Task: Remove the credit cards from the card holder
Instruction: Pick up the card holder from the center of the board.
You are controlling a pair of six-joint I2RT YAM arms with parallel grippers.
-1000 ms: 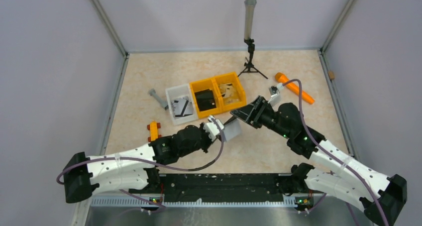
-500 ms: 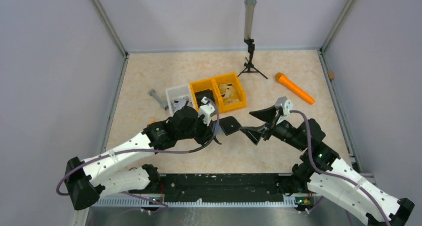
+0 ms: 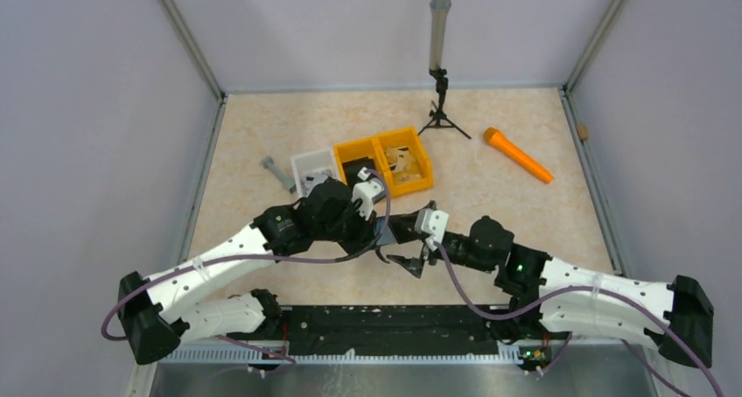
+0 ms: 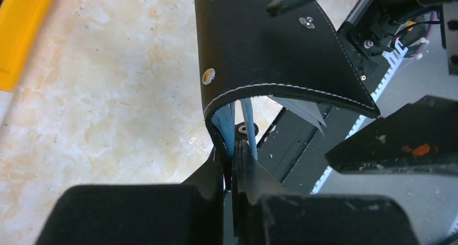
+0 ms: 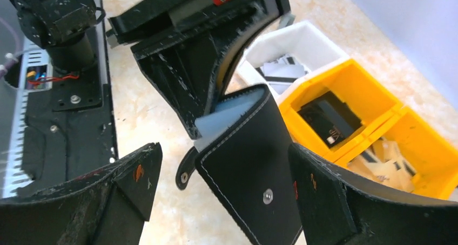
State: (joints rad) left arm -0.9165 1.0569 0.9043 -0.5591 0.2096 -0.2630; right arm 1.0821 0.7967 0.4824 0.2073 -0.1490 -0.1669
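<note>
Swung into mid-frame, right jaws newly spread wide astride the card holder (image 5: pixel 254 169), pinched tight in left jaws; extraction likely next.

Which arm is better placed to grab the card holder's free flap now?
Right: the right gripper is open, straddling the card holder, while the left gripper is shut on its other end.

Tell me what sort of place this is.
Likely a lab robot test cell: a marbled tabletop fenced by plain grey panels, a left arm and right arm bolted to a black rail at its near edge, and small yellow bins.
</note>
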